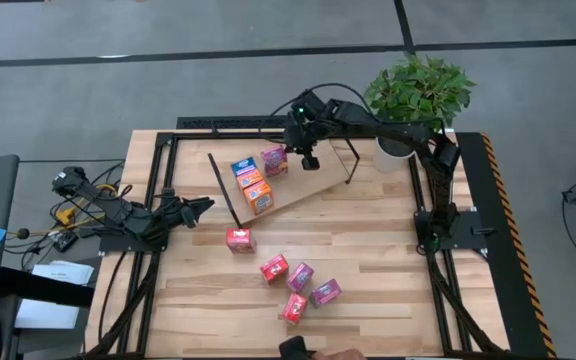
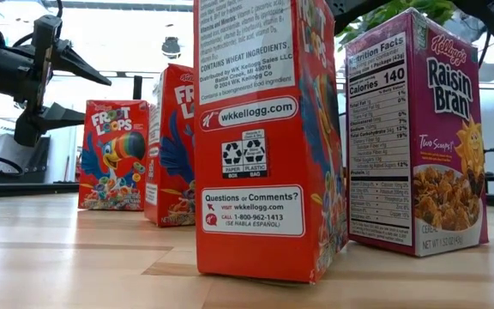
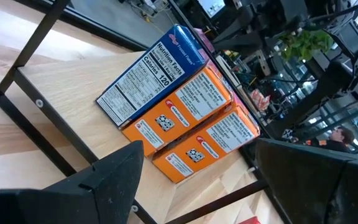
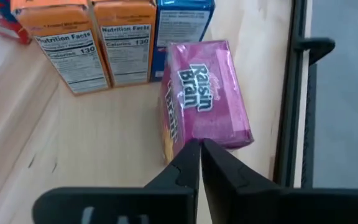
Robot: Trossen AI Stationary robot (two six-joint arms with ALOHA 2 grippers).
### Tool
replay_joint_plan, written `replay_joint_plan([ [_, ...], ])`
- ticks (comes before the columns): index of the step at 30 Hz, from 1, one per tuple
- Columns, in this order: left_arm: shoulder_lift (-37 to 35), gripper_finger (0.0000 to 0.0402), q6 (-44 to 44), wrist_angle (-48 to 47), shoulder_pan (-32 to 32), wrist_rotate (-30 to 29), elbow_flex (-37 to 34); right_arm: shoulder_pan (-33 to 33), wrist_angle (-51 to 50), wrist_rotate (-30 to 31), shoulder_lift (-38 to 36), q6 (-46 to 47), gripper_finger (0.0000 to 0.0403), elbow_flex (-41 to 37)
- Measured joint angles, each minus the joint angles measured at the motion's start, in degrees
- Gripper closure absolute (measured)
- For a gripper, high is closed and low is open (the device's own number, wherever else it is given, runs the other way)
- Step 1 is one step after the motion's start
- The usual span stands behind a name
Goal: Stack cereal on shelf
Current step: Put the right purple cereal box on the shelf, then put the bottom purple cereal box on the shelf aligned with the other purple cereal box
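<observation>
The right pincer (image 4: pixel 199 151) is clenched, its two dark fingertips pressed together with nothing between them. It hovers over the shelf (image 1: pixel 313 185), and just ahead of its tips lies a pink-magenta Raisin Bran box (image 4: pixel 205 93) on the board; whether the tips touch the box's near edge cannot be told. Beyond that box, side by side, lie a blue box (image 4: pixel 184 18) and two orange boxes (image 4: pixel 95 43), the blue one partly hidden behind the Raisin Bran box and all three cut off at the frame edge. The right arm reaches from its base at the worktop's right edge, past a potted plant (image 1: pixel 418 95), and bends down over the shelf.

The left pincer (image 1: pixel 196 207) is released, fingers spread, holding nothing. It sits low near the shelf's black rod frame, aimed at the blue and orange boxes, with the left arm folded back at the worktop's left side.

Off the shelf, on the slatted worktop (image 1: pixel 388 260), a red box (image 1: pixel 240 239) stands nearest the left pincer, and four more red and pink boxes (image 1: pixel 298 285) cluster farther toward the front edge. In the low view, the closest of these boxes fill the frame and hide most of the shelf.
</observation>
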Motion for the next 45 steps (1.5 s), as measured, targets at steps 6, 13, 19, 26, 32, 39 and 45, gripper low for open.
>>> replay_joint_plan([
  [6, 0.0, 0.0101, -0.2, 0.0, 0.0, -0.1, 0.0, -0.5, 2.3, 0.0, 0.0, -0.3, 0.0381, 0.0],
  [13, 0.0, 0.0101, -0.4, 0.0, 0.0, -0.1, 0.0, -0.8, 3.3, 5.2, 0.0, -1.8, 0.0370, 0.4],
  [19, 0.0, 0.0101, -0.4, 0.0, 0.0, -0.1, 0.0, 0.8, -11.2, 6.4, -2.2, 1.8, 0.0319, 7.9],
  [26, 0.0, 0.0101, 1.5, 0.0, 0.0, 0.5, 0.0, 8.3, -27.4, -4.6, -9.8, 8.9, 0.0224, 10.9],
  [32, 0.0, 0.0101, 2.4, 0.6, 0.0, 4.0, 0.0, 19.7, -38.2, -2.1, -16.8, 22.2, 0.0171, 7.7],
  [39, 0.0, 0.0101, 3.4, 1.0, 0.0, 7.1, 0.0, 39.9, -37.5, 9.6, -22.9, 41.5, 0.0171, -0.8],
  [45, 0.0, 0.0101, 3.9, 1.2, 0.0, 9.3, 0.0, 51.7, -28.3, 16.2, -23.1, 50.4, 0.0157, -8.1],
])
